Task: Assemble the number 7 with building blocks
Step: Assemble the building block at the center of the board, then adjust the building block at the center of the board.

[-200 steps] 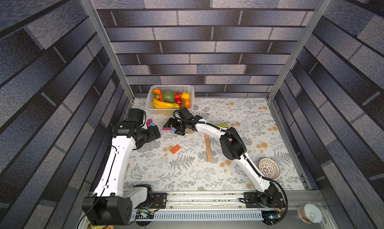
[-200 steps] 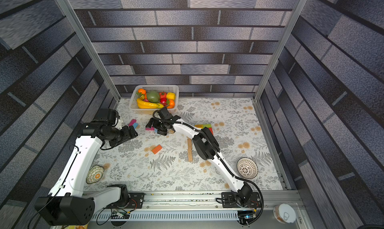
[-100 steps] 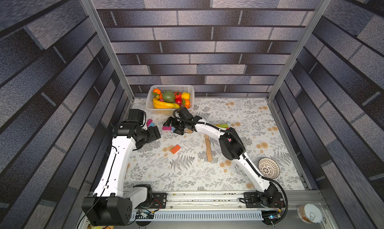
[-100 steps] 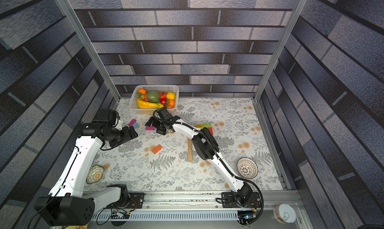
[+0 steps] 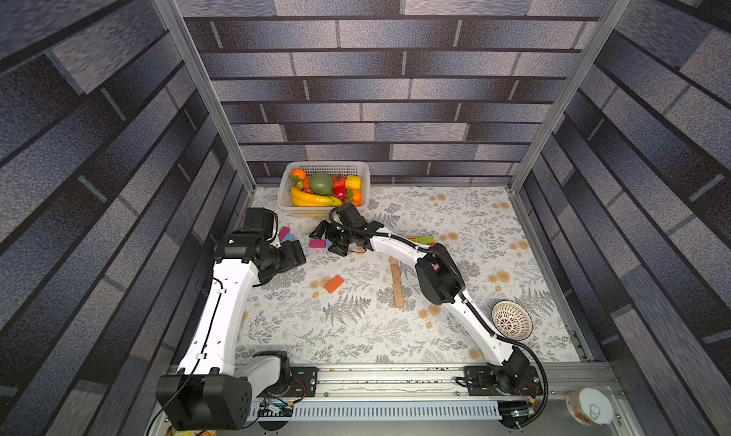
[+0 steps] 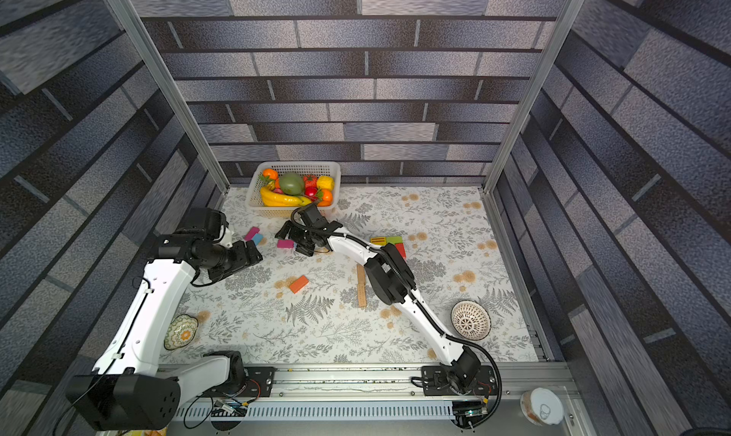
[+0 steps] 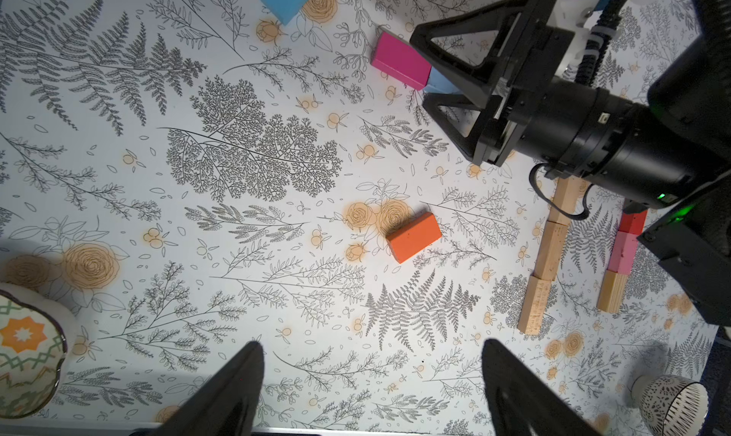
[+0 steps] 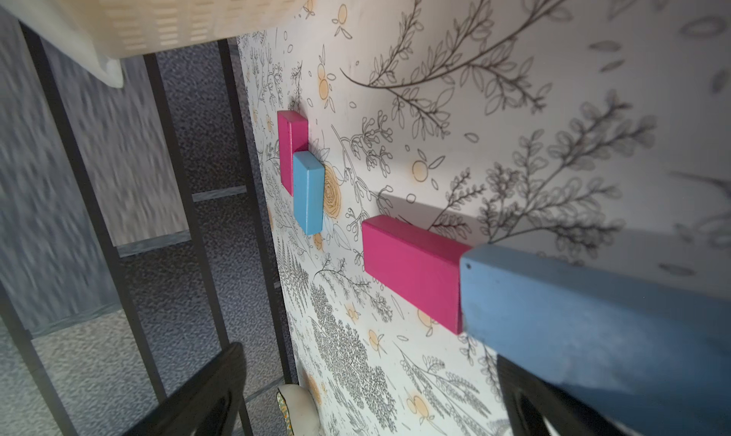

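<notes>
Landmark: a white perforated plastic basket [image 5: 309, 212] of toy fruit [image 5: 321, 184] is taken as the reference. It is set against the back wall.
Step in hand: a dusty-blue wooden block [image 7: 439, 83], just in front of the basket, is judged to be the piece being picked up.
Right claw [image 7: 420, 71]: its jaws are spread wide on either side of that block. Nothing is clamped yet.
Grip advice: the jaws are best centred on the block's long sides before they are closed.
Neighbour: a magenta wooden block [image 7: 400, 61] is touching the blue block's end. A straight upward lift is therefore advised, so that it is not dragged along.
Left claw [image 7: 372, 390]: it is held wide and empty above bare cloth, farther from the basket than the right claw.
Number 7: a row of three plain tan wooden blocks [image 7: 548, 256] is laid end to end well away from the basket, toward the robot's base. It is judged to be the stem.
Second row: a short row of red, pink and tan blocks [image 7: 624, 252] is seen beside the stem, partly hidden by the right arm.
Top bar: a short yellow-and-green row is partly seen.
Spare pieces: an orange wooden block [image 5: 334, 284] is left loose between the basket and the base rail.
Surface: the table [image 5: 356, 335] is covered with a white cloth printed with grey ferns and orange flowers. It is flat and matt.
Room: the table is enclosed by grey brick-patterned walls [image 5: 395, 58] on three sides.
</notes>
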You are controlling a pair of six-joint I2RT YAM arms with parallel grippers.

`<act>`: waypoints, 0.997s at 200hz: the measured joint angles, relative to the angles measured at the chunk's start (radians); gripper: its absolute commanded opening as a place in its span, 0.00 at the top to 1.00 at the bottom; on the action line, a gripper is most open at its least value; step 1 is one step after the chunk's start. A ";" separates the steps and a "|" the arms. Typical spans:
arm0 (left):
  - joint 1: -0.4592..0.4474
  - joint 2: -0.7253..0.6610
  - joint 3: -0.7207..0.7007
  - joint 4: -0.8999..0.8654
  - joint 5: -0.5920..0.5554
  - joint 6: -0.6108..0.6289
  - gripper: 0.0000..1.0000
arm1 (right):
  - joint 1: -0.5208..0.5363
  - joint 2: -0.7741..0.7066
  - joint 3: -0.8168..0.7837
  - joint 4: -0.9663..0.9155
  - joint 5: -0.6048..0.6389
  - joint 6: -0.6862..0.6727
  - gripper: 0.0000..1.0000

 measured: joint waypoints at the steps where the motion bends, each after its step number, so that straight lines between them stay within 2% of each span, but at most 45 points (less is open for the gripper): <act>1: 0.000 0.000 0.000 0.000 0.000 0.000 0.12 | 0.000 0.000 0.000 0.000 0.000 0.000 0.00; 48: -0.005 0.000 -0.003 0.002 0.000 0.000 0.12 | 0.000 0.000 -0.001 0.005 0.000 0.007 0.00; 64: -0.005 0.000 -0.015 0.008 0.002 0.000 0.12 | 0.000 -0.024 -0.045 0.024 0.000 0.000 0.00; 88: 0.006 0.001 -0.045 0.031 0.028 -0.014 0.14 | 0.000 -0.158 -0.223 0.013 0.018 -0.030 0.00; 112: 0.039 0.006 -0.088 0.086 0.086 -0.069 0.17 | -0.006 -0.381 -0.436 -0.008 0.056 -0.090 0.00; 128: 0.052 0.017 -0.129 0.148 0.134 -0.144 0.22 | -0.032 -0.556 -0.550 -0.018 0.080 -0.130 0.00; 161: 0.055 0.056 -0.267 0.335 0.212 -0.352 0.44 | -0.175 -0.889 -0.745 -0.012 0.109 -0.200 0.00; 181: 0.058 0.098 -0.341 0.451 0.227 -0.478 0.67 | -0.263 -0.986 -0.807 -0.036 0.144 -0.251 0.00; 199: 0.072 0.148 -0.380 0.554 0.229 -0.569 0.76 | -0.285 -1.030 -0.856 -0.055 0.156 -0.285 0.00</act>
